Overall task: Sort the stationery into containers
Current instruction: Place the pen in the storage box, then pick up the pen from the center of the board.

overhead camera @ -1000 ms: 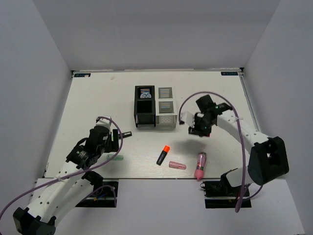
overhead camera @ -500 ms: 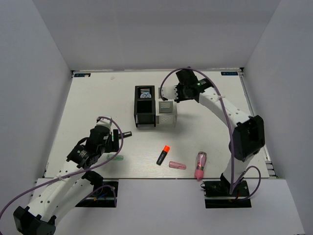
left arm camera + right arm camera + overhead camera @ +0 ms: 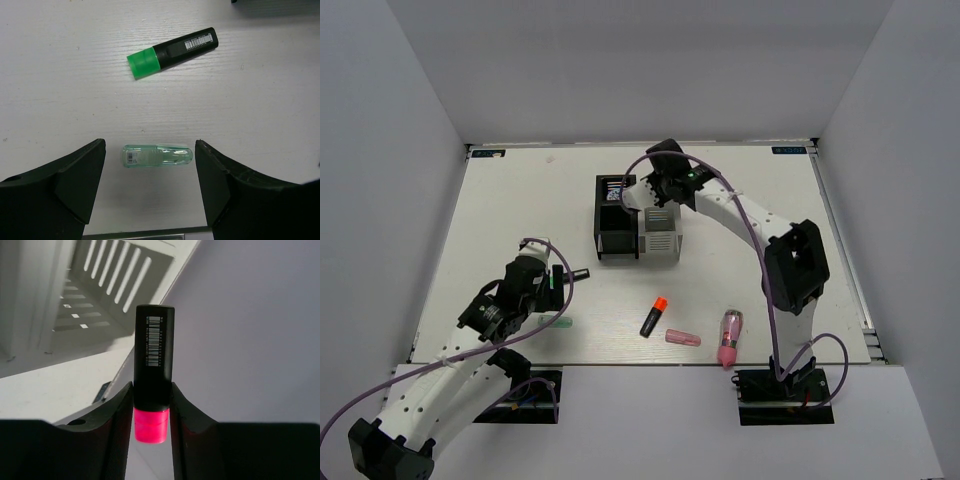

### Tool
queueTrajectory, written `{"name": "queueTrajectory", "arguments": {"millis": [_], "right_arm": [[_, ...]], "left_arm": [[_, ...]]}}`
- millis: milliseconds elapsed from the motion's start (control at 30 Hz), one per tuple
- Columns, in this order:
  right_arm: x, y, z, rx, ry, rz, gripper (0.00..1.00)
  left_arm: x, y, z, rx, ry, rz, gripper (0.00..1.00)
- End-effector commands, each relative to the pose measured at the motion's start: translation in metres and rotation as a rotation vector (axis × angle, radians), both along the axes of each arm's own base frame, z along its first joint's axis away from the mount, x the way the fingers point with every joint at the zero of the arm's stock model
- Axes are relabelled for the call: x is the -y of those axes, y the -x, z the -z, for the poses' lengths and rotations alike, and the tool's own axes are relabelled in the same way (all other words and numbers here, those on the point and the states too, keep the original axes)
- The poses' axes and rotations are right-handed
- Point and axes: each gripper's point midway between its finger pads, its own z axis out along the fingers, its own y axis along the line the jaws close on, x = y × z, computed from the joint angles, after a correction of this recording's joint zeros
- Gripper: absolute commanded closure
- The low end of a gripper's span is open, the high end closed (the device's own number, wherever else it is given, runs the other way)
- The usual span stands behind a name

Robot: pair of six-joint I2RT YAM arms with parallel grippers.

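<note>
My left gripper (image 3: 558,287) (image 3: 150,175) is open and empty, low over the table. A pale green capsule (image 3: 156,156) lies between its fingers, also seen in the top view (image 3: 563,324). A green-capped highlighter (image 3: 172,52) lies just beyond it. My right gripper (image 3: 638,192) (image 3: 152,390) is shut on a pink-capped highlighter (image 3: 153,355), held above the far end of the black box (image 3: 616,232) and white-grey box (image 3: 661,240) (image 3: 100,285). An orange-capped highlighter (image 3: 653,316), a pink capsule (image 3: 683,338) and a fat pink tube (image 3: 729,338) lie near the front edge.
A blue-white tape roll (image 3: 611,190) shows in the black box's far compartment, partly hidden by the right gripper. White walls enclose the table on three sides. The right arm (image 3: 750,215) arches over the table's right middle.
The right arm has swung left and away, from right of the boxes to above their far end, still gripping the pink-capped highlighter. The left arm has barely moved.
</note>
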Motion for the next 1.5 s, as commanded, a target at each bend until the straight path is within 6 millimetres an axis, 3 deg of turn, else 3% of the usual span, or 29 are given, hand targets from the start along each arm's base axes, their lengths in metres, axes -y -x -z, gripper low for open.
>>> {"name": "queueTrajectory", "arguments": {"millis": [0,200,267,367,400,433,500,633,700,767,800,833,867,900,933,1000,1033,1067,1100,1133,1167,1200,1233,1267,1300,1333,1367,1433,1467], "right_arm": [[-0.003,0.003,0.002,0.031,0.148,-0.113,1.0],[-0.006,0.016,0.013,-0.033,0.235,-0.18,1.0],[-0.007,0.011,0.015,-0.024,0.238,-0.173,0.98],[-0.012,0.007,0.015,-0.013,0.225,-0.164,0.8],[-0.012,0.008,0.016,-0.021,0.222,-0.155,0.69],[-0.015,0.007,0.012,-0.015,0.214,-0.152,0.68],[-0.017,0.007,0.012,-0.016,0.202,-0.14,0.49],[-0.021,0.007,0.007,-0.015,0.152,-0.105,0.48],[-0.022,0.008,-0.001,-0.004,0.12,-0.092,0.48],[-0.021,0.012,-0.005,-0.014,0.08,-0.06,0.49],[-0.022,0.016,-0.017,-0.002,0.044,-0.059,0.49],[-0.021,0.02,-0.019,-0.014,0.015,-0.037,0.56],[-0.019,0.024,-0.026,-0.013,-0.034,-0.005,0.72],[-0.017,0.027,-0.035,-0.008,-0.106,0.043,0.99],[-0.016,0.027,-0.05,0.022,-0.185,0.077,1.0],[-0.005,0.043,-0.062,-0.042,-0.417,0.263,1.0],[0.0,0.048,-0.074,-0.058,-0.5,0.329,1.0],[0.013,0.059,-0.067,-0.114,-0.509,0.41,0.83],[0.028,0.078,-0.067,-0.213,-0.65,0.636,0.52],[0.023,0.097,-0.058,-0.347,-0.692,0.662,0.25],[0.044,0.123,-0.04,-0.469,-0.69,0.825,0.1],[0.061,0.142,-0.015,-0.551,-0.695,0.953,0.1],[0.054,0.166,-0.018,-0.666,-0.786,0.966,0.1],[0.05,0.167,-0.015,-0.696,-0.855,0.962,0.47],[0.065,0.172,-0.001,-0.697,-0.935,1.005,0.88],[0.076,0.187,0.027,-0.717,-0.916,1.076,1.0],[0.082,0.19,0.022,-0.682,-0.988,1.048,1.0],[0.101,0.198,0.044,-0.694,-0.985,1.134,1.0],[0.106,0.201,0.04,-0.706,-1.021,1.142,0.98]], "left_arm": [[0.002,0.0,-0.001,0.004,0.009,0.01,0.18],[0.002,0.0,-0.002,0.003,0.011,0.014,0.18],[0.003,0.0,-0.002,0.004,0.013,0.017,0.18],[0.004,0.0,-0.001,0.002,0.018,0.022,0.18],[0.008,0.001,-0.001,0.0,0.027,0.041,0.17],[0.009,0.0,-0.002,0.003,0.035,0.047,0.17],[0.017,0.003,-0.001,-0.008,0.057,0.087,0.15],[0.029,0.002,-0.002,0.003,0.106,0.144,0.15],[0.038,0.004,-0.003,0.001,0.139,0.184,0.21],[0.048,0.001,-0.008,0.027,0.181,0.216,0.47],[0.051,0.002,-0.006,0.021,0.191,0.226,0.59],[0.06,0.006,-0.008,0.011,0.232,0.265,0.83],[0.068,0.002,-0.011,0.013,0.267,0.273,0.94],[0.074,0.002,-0.015,0.013,0.297,0.284,1.0],[0.086,0.007,-0.018,-0.009,0.349,0.328,1.0],[0.106,0.003,-0.023,-0.018,0.407,0.349,1.0],[0.125,0.008,-0.026,-0.022,0.413,0.416,0.94],[0.132,0.007,-0.028,-0.021,0.409,0.431,0.76],[0.137,0.003,-0.013,-0.056,0.36,0.425,0.68],[0.159,0.012,-0.023,-0.043,0.348,0.516,0.57],[0.163,0.005,-0.022,-0.018,0.305,0.506,0.42],[0.174,0.002,-0.01,-0.059,0.262,0.52,0.36],[0.189,0.006,-0.015,-0.053,0.25,0.571,0.31],[0.196,0.008,-0.012,-0.042,0.206,0.586,0.29],[0.212,0.008,0.001,-0.071,0.167,0.616,0.29],[0.217,0.008,0.003,-0.071,0.151,0.624,0.29],[0.231,0.002,0.001,-0.057,0.132,0.626,0.28],[0.241,-0.001,0.013,-0.064,0.088,0.634,0.28],[0.255,-0.007,0.011,-0.053,0.088,0.639,0.28]]}}
